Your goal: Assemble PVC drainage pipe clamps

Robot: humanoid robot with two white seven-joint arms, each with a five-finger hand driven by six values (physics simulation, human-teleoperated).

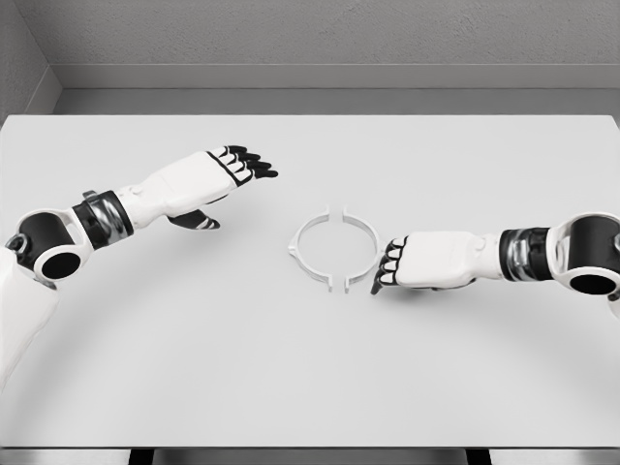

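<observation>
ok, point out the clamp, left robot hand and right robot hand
clamp (pixel 302 232): head view, on its left half-ring.
left robot hand (pixel 215 177): head view, on the back of the hand.
right robot hand (pixel 426 260): head view, on the back of the hand.

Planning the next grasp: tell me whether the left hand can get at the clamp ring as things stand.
Probably yes. The left hand hovers up and left of the clamp ring, fingers open, with only bare table between them. The right hand sits at the ring's right edge, leaving the left half free.
</observation>
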